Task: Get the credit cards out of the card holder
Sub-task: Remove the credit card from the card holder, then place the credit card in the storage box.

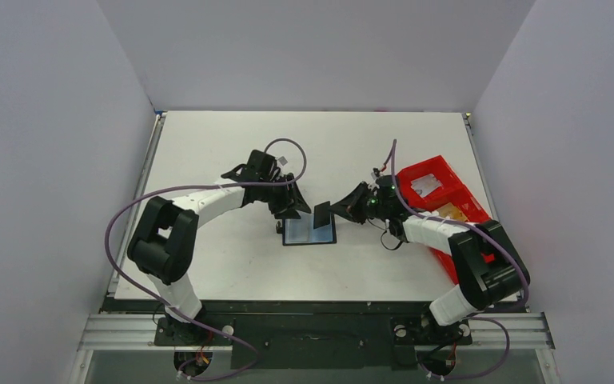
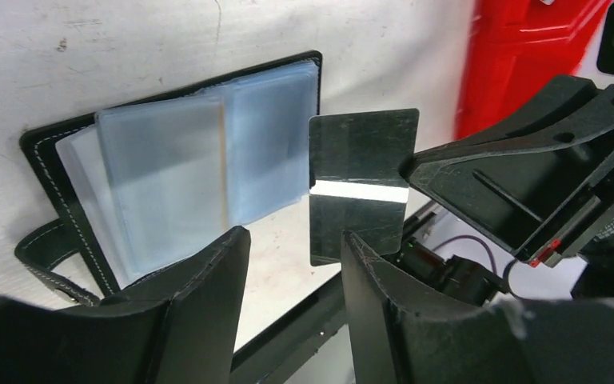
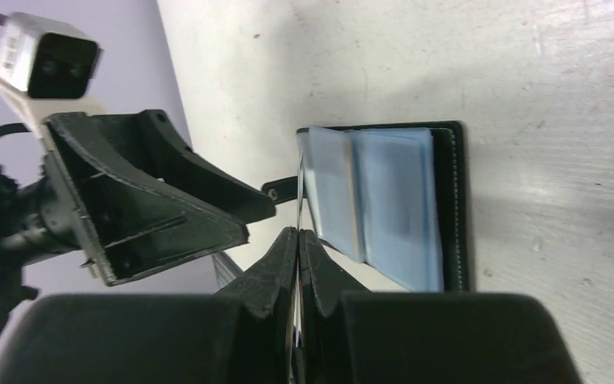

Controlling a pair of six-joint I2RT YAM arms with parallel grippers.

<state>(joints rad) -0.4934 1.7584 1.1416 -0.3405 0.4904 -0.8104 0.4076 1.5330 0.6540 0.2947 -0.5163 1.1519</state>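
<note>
Starting with the card holder (image 1: 310, 233): spread open and flat, blue-grey sleeves facing up, directly beneath the gap between the two grippers. Fanned slightly at the clear sleeves, with the small black closing tab (image 2: 44, 258) sticking out on the side towards the left gripper (image 1: 292, 210).

Held clear of the holder, just above its edge nearest the right gripper (image 1: 338, 210): one dark credit card (image 2: 360, 184) with a pale stripe across it. Pinched by one edge between the right gripper's closed fingers, standing on edge and tilted, above the holder rather than in a sleeve.

Facing that card from the opposite side with the left gripper's jaws parted and nothing clamped between them. Close to the card's lower corner with one fingertip, contact impossible to tell.

Behind the right gripper, alongside its arm, a red tray (image 1: 440, 180) with compartments, something pale in one and something yellowish in another. Under it all, the white table (image 1: 208, 152).
</note>
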